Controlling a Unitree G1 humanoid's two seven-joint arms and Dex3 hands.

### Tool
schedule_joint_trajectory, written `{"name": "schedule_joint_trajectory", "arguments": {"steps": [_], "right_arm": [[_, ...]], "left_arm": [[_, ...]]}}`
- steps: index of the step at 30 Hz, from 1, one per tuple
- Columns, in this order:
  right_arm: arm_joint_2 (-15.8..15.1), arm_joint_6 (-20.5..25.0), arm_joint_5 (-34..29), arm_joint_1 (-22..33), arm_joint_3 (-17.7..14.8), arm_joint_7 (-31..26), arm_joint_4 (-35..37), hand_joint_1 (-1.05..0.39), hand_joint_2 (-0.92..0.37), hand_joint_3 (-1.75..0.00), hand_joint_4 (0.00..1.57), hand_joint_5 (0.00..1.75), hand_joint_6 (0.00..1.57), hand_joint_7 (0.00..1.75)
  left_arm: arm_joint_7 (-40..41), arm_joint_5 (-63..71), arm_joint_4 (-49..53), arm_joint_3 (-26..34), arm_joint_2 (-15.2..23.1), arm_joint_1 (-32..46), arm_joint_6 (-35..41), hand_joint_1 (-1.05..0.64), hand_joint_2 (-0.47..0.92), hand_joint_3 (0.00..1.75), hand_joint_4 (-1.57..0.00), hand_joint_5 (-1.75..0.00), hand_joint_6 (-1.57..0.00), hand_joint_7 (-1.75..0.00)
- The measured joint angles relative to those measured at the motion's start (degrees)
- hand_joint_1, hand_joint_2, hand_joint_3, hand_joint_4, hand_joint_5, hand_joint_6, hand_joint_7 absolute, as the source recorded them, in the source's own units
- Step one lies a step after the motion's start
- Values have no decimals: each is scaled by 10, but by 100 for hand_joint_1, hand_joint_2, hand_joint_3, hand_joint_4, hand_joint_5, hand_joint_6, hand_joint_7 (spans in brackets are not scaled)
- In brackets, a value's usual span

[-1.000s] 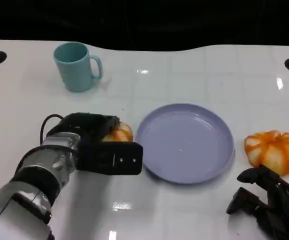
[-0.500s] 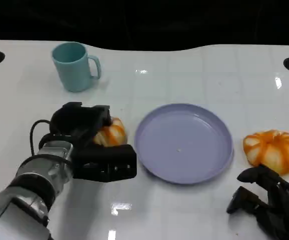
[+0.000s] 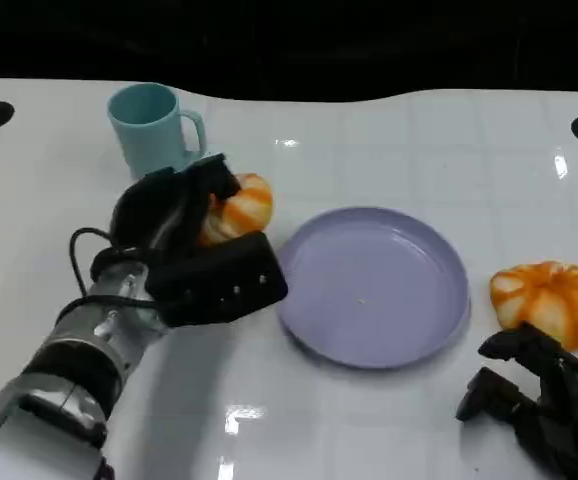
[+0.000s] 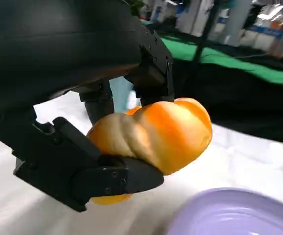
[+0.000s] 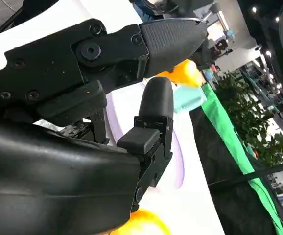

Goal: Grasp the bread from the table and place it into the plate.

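Two breads are out here, and the one I want is in my left hand [image 3: 184, 240]: the bread [image 3: 237, 208] sits off the bench [image 3: 389, 420], between the mug [image 3: 152, 127] and the plate [image 3: 374, 285], just short of the plate's near rim. My wrist view shows the fingers [image 4: 127, 178] clenched round it from below and above, with most of the orange crust sticking out past them. I judge it light and soft, with a glossy crust that may slide, so I'd keep the hold around its middle and squeeze gently rather than crush it. Carrying it over the plate is what's left. The other bread [image 3: 549, 300] lies on the bench beyond the plate, just ahead of my right hand [image 3: 539, 405], whose fingers are apart and holding nothing.
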Motion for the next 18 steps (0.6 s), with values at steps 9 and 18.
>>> {"name": "schedule_joint_trajectory", "arguments": {"steps": [9,18], "right_arm": [[0,-1,0,-1,-2,-1,2,-51,-92,-23,66,149,56,121],[1,-8,-3,-2,-1,-6,3,-51,-92,-23,67,149,57,121]], "left_arm": [[26,11,-28,-15,-23,-9,-38,-10,48,127,-94,-175,-70,-175],[45,47,-28,-52,-36,-24,-110,-10,42,131,-91,-175,-73,-175]]}}
